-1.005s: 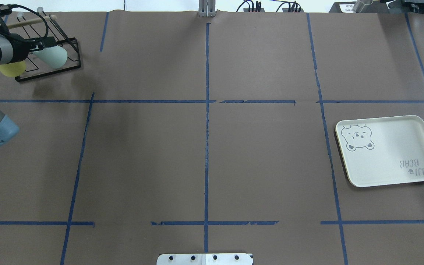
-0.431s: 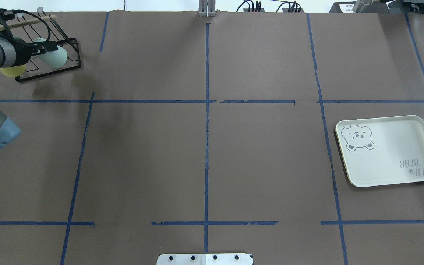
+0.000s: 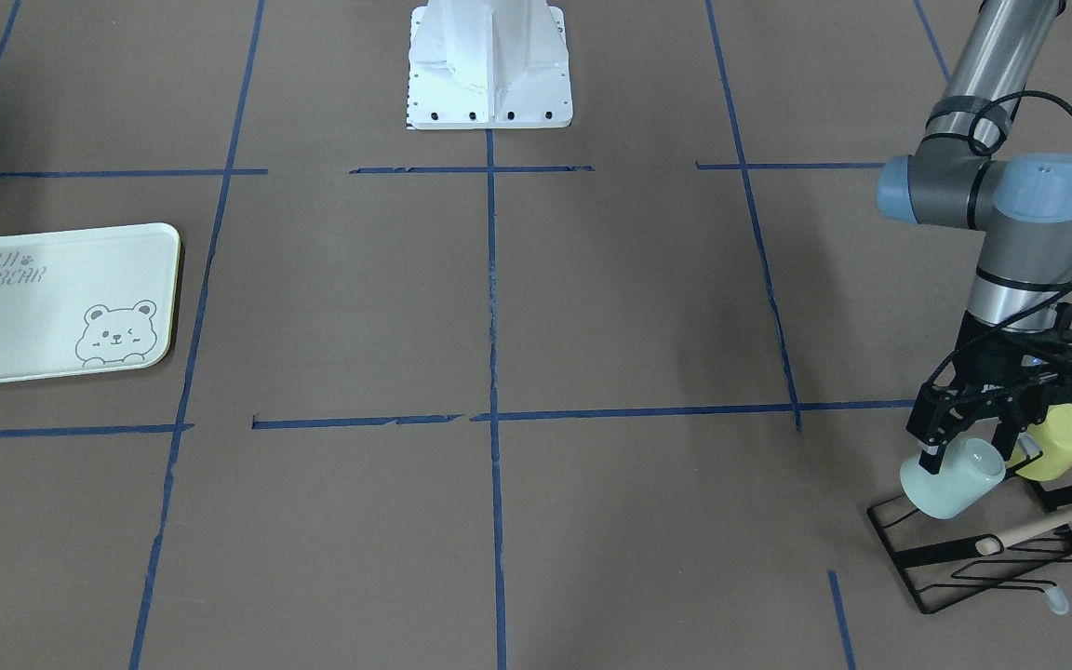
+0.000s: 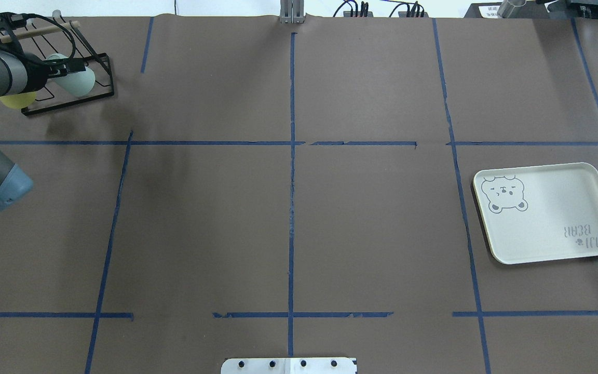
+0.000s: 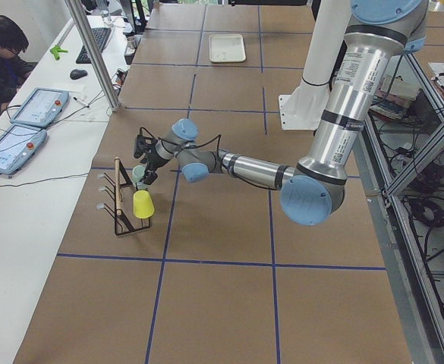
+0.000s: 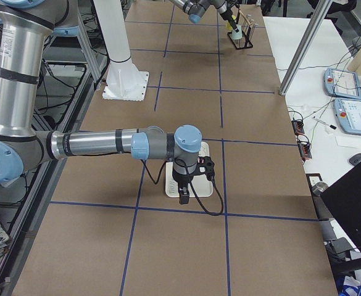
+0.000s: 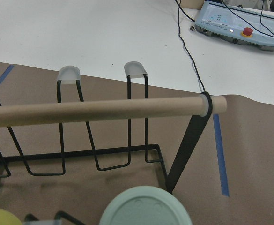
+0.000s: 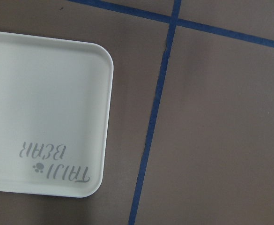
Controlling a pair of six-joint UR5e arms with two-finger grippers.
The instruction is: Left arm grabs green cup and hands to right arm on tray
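The green cup (image 3: pixel 950 484) hangs tilted on a black wire rack (image 3: pixel 964 558) at the table's far left corner (image 4: pixel 78 82). My left gripper (image 3: pixel 973 454) is open, with one finger on each side of the cup's upper body. The left wrist view shows only the cup's round base (image 7: pixel 146 208) at the bottom edge. The tray (image 4: pixel 553 228) lies bare on the right side. My right gripper (image 6: pixel 184 198) hovers at the tray's near edge in the exterior right view only, so I cannot tell whether it is open or shut. The right wrist view shows the tray's corner (image 8: pixel 43 93).
A yellow-green cup (image 3: pixel 1062 442) hangs on the same rack beside the green one, close to my left gripper. A wooden bar (image 7: pixel 104 110) runs across the rack's top. The robot's white base (image 3: pixel 489 65) stands at the table's near-middle edge. Blue tape lines grid the brown table.
My left gripper has stayed almost still, over the green cup. The cup, the rack and the tray have stayed put.
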